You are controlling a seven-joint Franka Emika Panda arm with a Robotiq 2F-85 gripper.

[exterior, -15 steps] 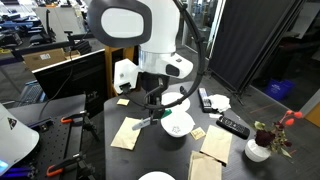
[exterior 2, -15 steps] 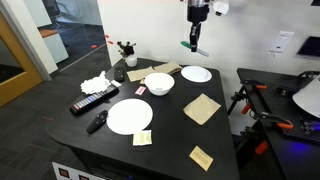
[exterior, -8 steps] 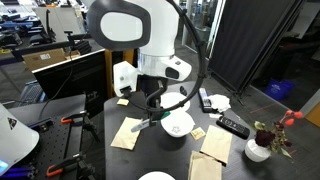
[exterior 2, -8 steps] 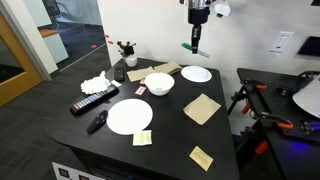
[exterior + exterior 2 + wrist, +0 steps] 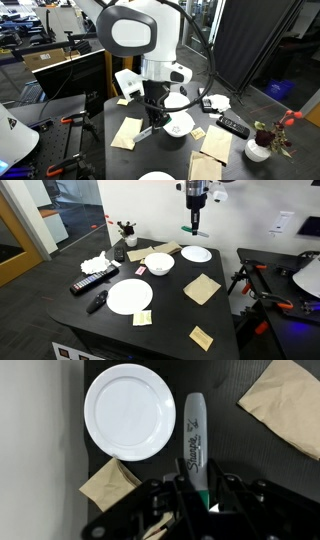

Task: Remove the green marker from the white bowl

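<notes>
Gripping green marker [image 5: 194, 435] | tool [image 5: 194, 222] clenched | high above table [image 5: 175, 315], clear of white bowl [image 5: 160, 264]

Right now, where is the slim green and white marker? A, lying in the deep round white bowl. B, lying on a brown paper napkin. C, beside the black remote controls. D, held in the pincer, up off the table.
D: the wrist view shows the slim green and white marker clamped in the pincer, hanging above the black table.
</notes>
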